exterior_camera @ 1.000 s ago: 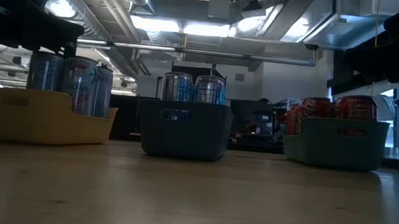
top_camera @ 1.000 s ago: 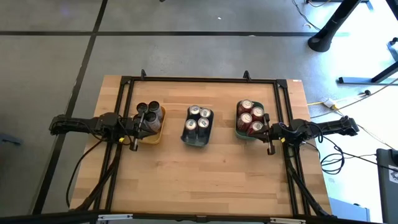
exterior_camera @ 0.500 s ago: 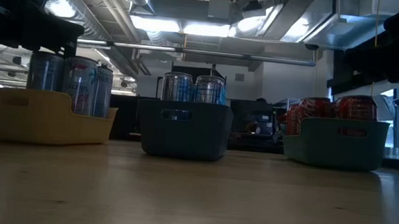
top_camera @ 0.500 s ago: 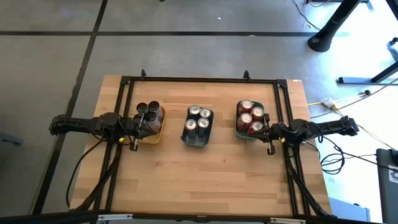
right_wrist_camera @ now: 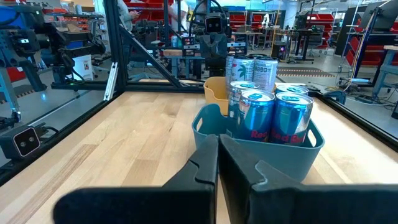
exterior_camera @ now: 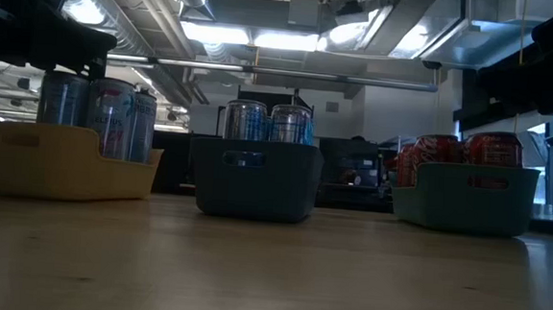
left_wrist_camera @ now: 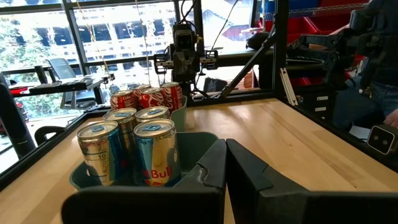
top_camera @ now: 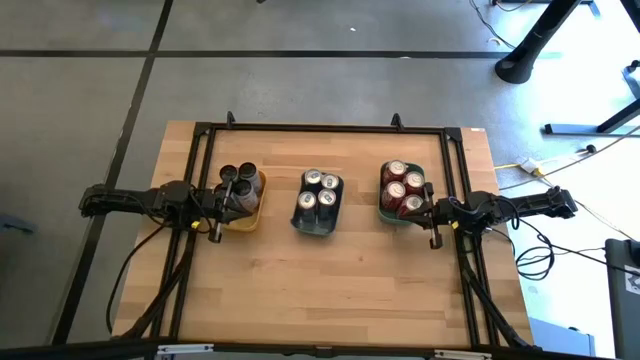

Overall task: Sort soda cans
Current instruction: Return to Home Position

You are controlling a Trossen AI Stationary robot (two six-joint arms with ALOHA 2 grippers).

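Nothing has moved; the soda cans [top_camera: 319,190] stand upright in trays [top_camera: 311,226].

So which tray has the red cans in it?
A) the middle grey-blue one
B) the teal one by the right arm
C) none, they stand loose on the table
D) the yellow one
B: the red cans sit in the teal tray next to the right gripper, while the yellow tray and the middle tray hold other cans.
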